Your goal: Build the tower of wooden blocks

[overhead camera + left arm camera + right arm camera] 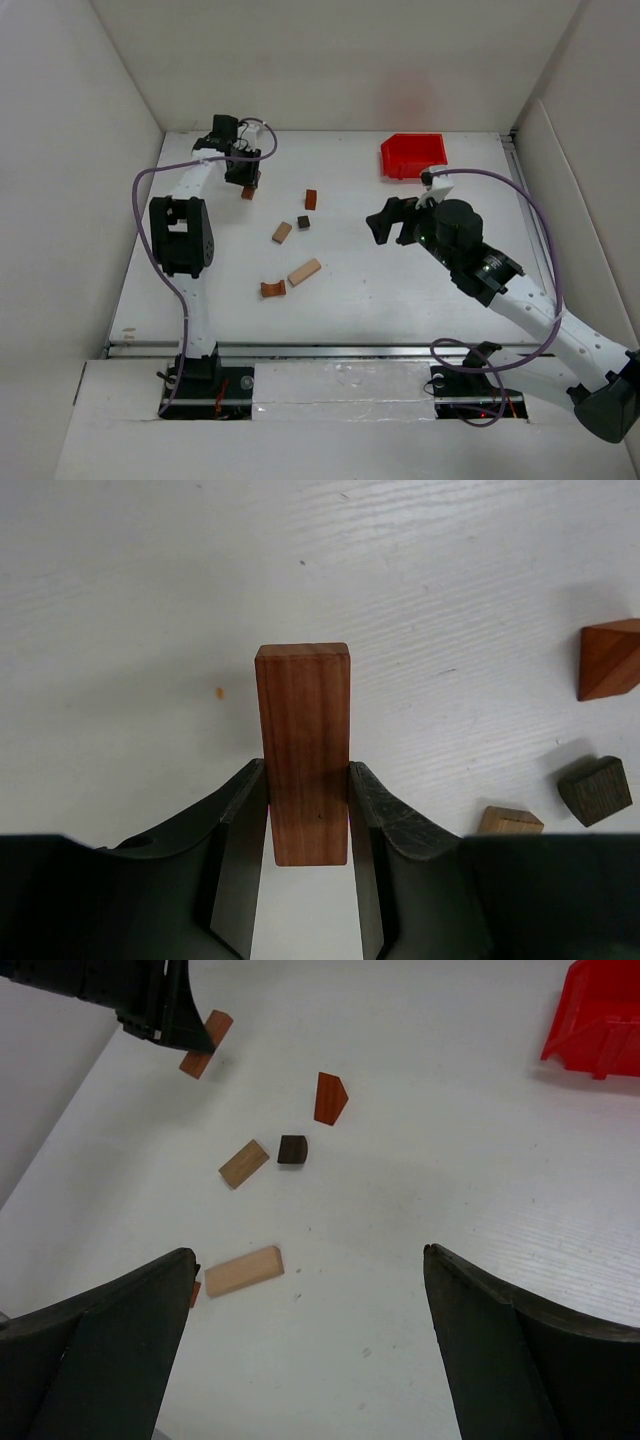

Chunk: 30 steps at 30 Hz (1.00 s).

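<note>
My left gripper (246,186) is shut on a reddish-brown wood bar (303,750), which it holds at the far left of the table; the right wrist view shows the bar (206,1044) too. Loose wood blocks lie mid-table: a reddish-brown piece (311,199), a dark brown cube (303,222), a short tan block (282,232), a long tan bar (304,272) and a reddish arch (273,289). No stacked tower shows. My right gripper (393,222) is open and empty, above the table to the right of the blocks.
A red plastic bin (412,155) stands at the back right. White walls close in the table on the left, back and right. In the left wrist view the reddish piece (610,660), dark cube (595,790) and tan block (510,821) lie to the right of the held bar.
</note>
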Each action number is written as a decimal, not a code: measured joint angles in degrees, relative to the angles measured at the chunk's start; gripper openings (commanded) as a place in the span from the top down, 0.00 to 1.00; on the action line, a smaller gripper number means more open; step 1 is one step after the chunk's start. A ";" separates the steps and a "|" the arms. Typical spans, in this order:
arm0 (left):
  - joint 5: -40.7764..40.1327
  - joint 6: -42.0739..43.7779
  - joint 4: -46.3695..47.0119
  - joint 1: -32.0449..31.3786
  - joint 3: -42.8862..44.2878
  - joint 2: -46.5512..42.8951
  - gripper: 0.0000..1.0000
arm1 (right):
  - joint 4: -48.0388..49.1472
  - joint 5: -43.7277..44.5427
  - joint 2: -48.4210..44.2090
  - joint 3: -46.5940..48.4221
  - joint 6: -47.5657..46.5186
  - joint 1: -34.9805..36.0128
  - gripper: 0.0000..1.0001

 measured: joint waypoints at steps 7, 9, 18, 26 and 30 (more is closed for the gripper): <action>2.75 1.16 -0.85 -2.40 0.00 3.21 1.00 | 0.33 -1.20 0.37 -0.13 -0.31 0.00 0.00; 3.17 1.27 -0.90 -2.99 0.00 3.91 0.99 | 0.59 -1.27 0.37 -0.15 -0.31 0.00 0.00; 4.31 1.33 -1.46 -3.87 -0.63 6.97 0.92 | 1.51 -1.57 0.33 -1.14 -0.35 0.00 0.00; 4.04 0.02 -0.98 -3.78 -0.48 6.16 0.01 | 2.43 -2.86 0.33 -1.16 -0.96 0.00 0.00; 1.46 -2.16 -1.44 -4.11 -0.79 2.14 0.01 | 2.40 -3.08 0.17 -1.18 -1.16 -0.39 0.00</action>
